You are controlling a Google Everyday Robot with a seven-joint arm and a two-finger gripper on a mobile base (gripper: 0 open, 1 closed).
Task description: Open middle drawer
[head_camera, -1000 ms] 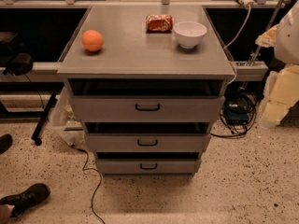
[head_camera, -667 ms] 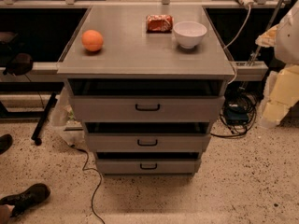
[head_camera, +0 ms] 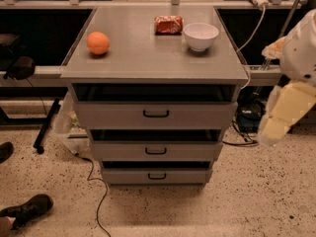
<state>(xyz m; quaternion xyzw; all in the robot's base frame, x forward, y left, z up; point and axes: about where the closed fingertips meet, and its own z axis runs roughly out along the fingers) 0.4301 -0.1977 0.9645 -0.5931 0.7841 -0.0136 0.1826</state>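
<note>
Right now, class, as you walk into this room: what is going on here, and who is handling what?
A robot arm waits to the right of a gray cabinet, its pincer hanging at the right edge of the view, apart from every drawer. Nothing touches the middle drawer; a dark gap shows above its front, as above the top drawer and bottom drawer. On the cabinet top sit an orange, a red snack packet and a white bowl.

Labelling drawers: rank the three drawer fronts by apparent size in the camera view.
Top drawer, middle drawer, bottom drawer; nearness to the camera may exaggerate this. Pincer not in view; arm at right edge.
</note>
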